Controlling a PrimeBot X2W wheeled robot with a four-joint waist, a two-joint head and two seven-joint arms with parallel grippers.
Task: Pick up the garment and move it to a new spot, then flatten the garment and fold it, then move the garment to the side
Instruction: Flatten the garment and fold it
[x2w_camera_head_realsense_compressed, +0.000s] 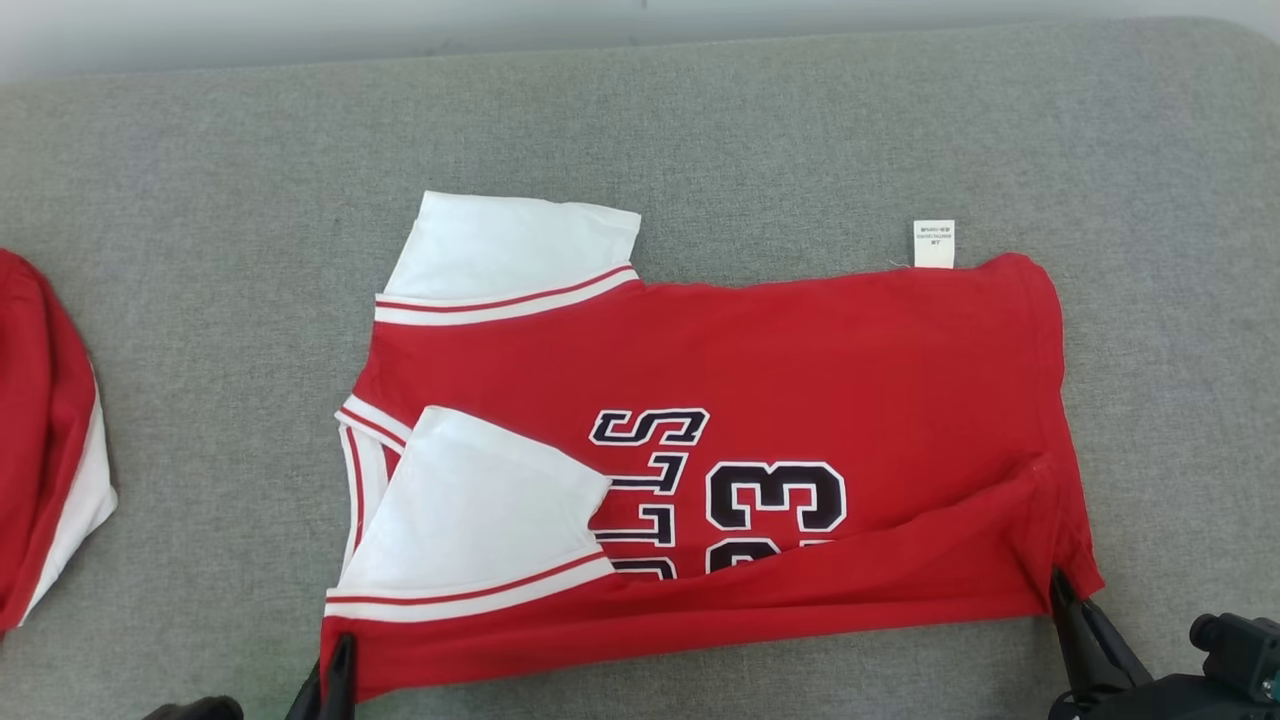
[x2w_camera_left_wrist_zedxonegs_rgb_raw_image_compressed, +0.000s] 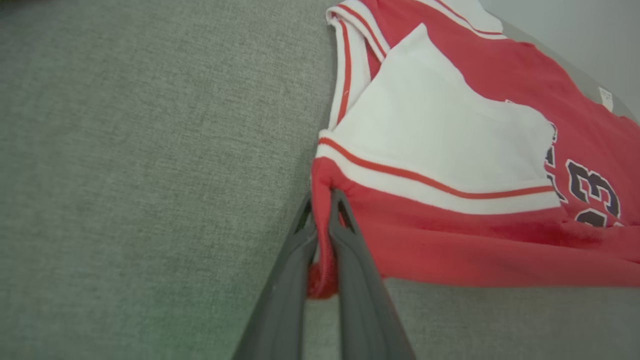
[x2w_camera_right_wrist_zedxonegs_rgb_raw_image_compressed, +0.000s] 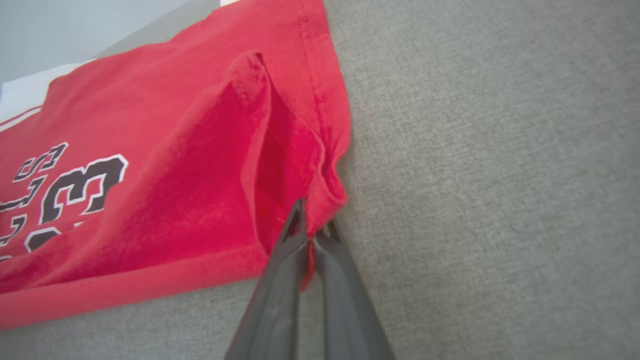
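The garment (x2w_camera_head_realsense_compressed: 800, 370) is a red jersey with white sleeves and dark lettering, lying spread on the grey surface (x2w_camera_head_realsense_compressed: 200, 250). Its near long edge is lifted and folded a little over the front. My left gripper (x2w_camera_head_realsense_compressed: 338, 650) is shut on the garment's near left corner, seen close in the left wrist view (x2w_camera_left_wrist_zedxonegs_rgb_raw_image_compressed: 320, 200) where red cloth (x2w_camera_left_wrist_zedxonegs_rgb_raw_image_compressed: 450, 250) is pinched between the fingers (x2w_camera_left_wrist_zedxonegs_rgb_raw_image_compressed: 285, 280). My right gripper (x2w_camera_head_realsense_compressed: 1058, 585) is shut on the near right corner, and the right wrist view (x2w_camera_right_wrist_zedxonegs_rgb_raw_image_compressed: 312, 225) shows a pleat of red cloth (x2w_camera_right_wrist_zedxonegs_rgb_raw_image_compressed: 200, 165) rising from the pinch.
Another red and white garment (x2w_camera_head_realsense_compressed: 45, 440) lies bunched at the surface's left edge. A white label (x2w_camera_head_realsense_compressed: 933, 243) sticks out of the jersey's far edge. Bare grey fabric lies behind and to the right of the jersey.
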